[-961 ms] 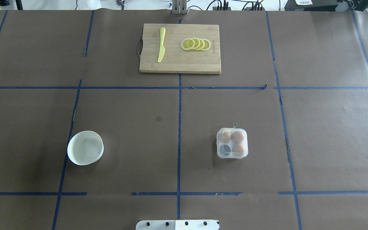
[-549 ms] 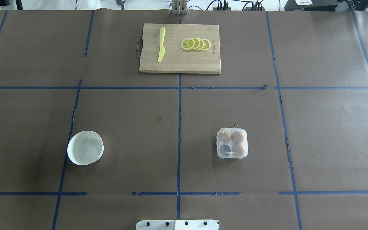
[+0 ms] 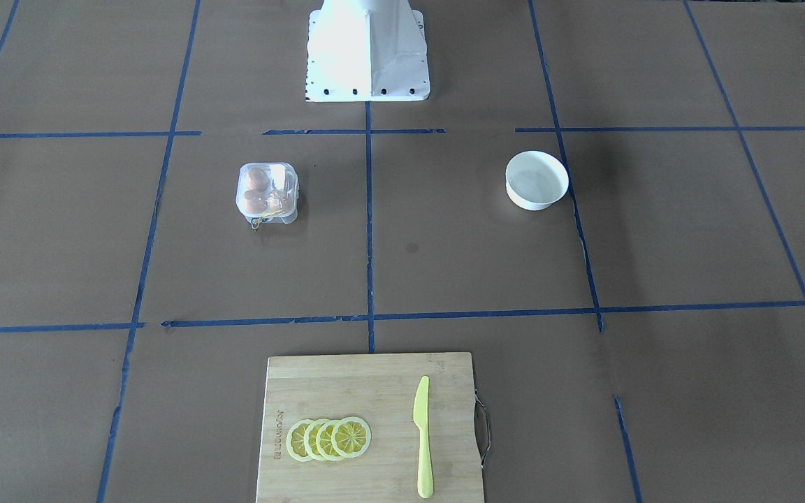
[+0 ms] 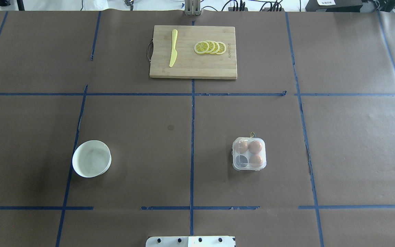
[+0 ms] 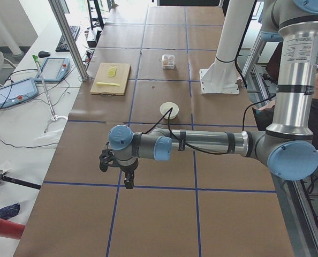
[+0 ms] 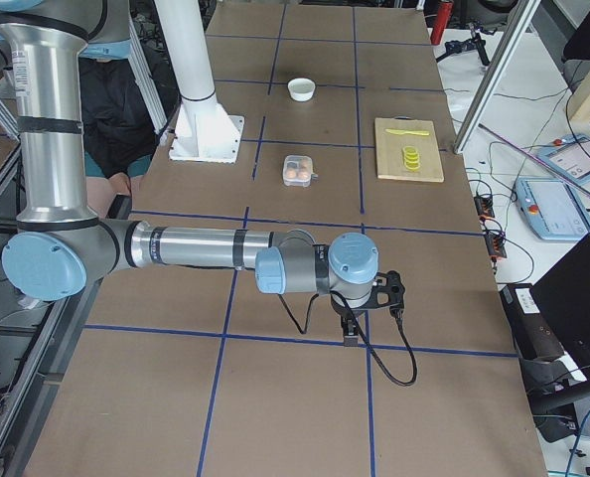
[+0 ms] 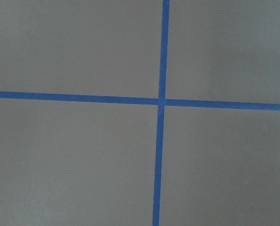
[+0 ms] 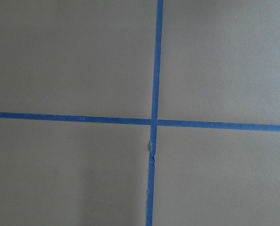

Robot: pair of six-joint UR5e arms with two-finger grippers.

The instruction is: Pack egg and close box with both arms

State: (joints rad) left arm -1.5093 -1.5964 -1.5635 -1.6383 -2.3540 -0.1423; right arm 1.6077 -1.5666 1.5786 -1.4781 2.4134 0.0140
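Note:
The clear plastic box (image 4: pixel 249 154) stands right of the table's centre line; it also shows in the front view (image 3: pixel 267 192). Its lid looks laid down over the cells. Three look-alike brown eggs sit in it, one of them (image 4: pixel 255 146) at the far right; the near-left cell (image 4: pixel 241 160) is empty. Both arms are outside the overhead and front views. The left gripper (image 5: pixel 128 181) hangs over bare table far out at the left end. The right gripper (image 6: pixel 350 333) hangs far out at the right end. I cannot tell whether either is open or shut. Both wrist views show only brown paper and blue tape.
An empty white bowl (image 4: pixel 91 158) stands left of centre. A wooden cutting board (image 4: pixel 192 68) at the far side carries a yellow knife (image 4: pixel 173 48) and lemon slices (image 4: pixel 210 47). The white base block (image 3: pixel 366 49) is at the robot's edge.

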